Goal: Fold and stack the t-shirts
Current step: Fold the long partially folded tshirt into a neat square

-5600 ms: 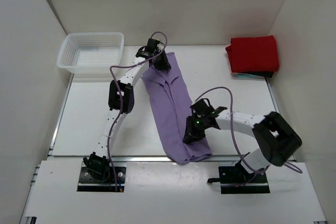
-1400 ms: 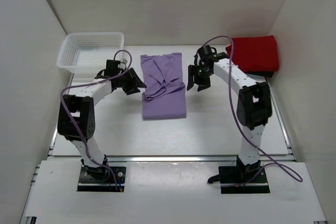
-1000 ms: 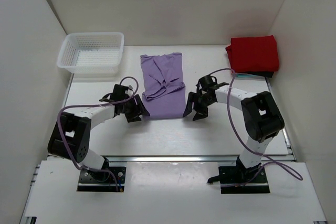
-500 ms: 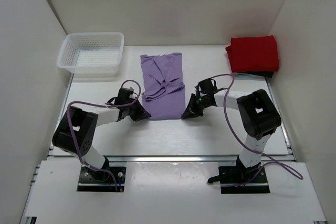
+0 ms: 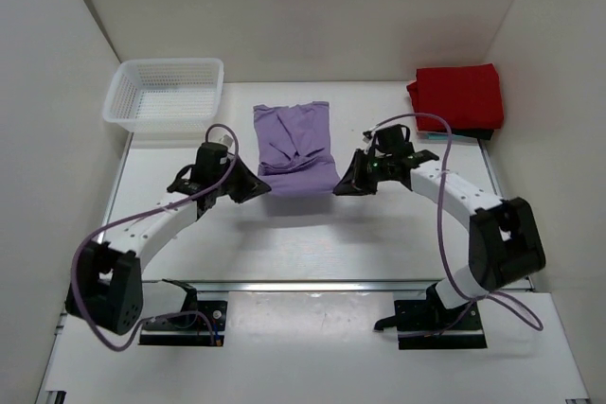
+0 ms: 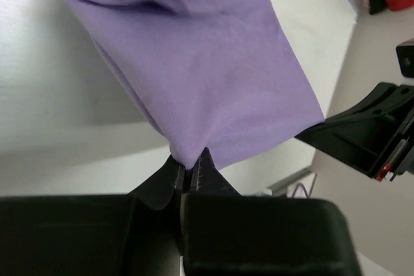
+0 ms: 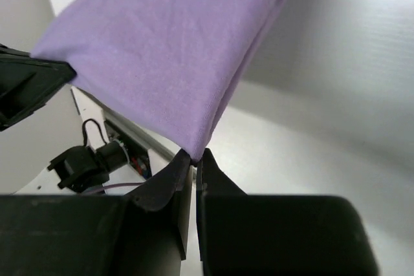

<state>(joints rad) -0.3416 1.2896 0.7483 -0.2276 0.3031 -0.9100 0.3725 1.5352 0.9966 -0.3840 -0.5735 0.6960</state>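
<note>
The lavender-purple t-shirt (image 5: 295, 144) lies folded into a strip in the middle of the table, its far end flat and its near edge lifted. My left gripper (image 5: 258, 186) is shut on the shirt's near left corner (image 6: 189, 159). My right gripper (image 5: 341, 185) is shut on the near right corner (image 7: 194, 153). The cloth (image 6: 207, 88) hangs taut between both grippers above the table (image 7: 168, 63). The red t-shirt (image 5: 457, 96) lies folded at the back right, on a dark folded item.
A white mesh basket (image 5: 166, 94) stands at the back left. White walls close the table on three sides. A metal rail (image 5: 303, 284) runs along the table's near edge. The right gripper body (image 6: 369, 134) shows in the left wrist view.
Both grippers closed on the purple shirt's near corners and lifted the near edge off the table, drawing it toward the far end. The shirt now looks shorter.
</note>
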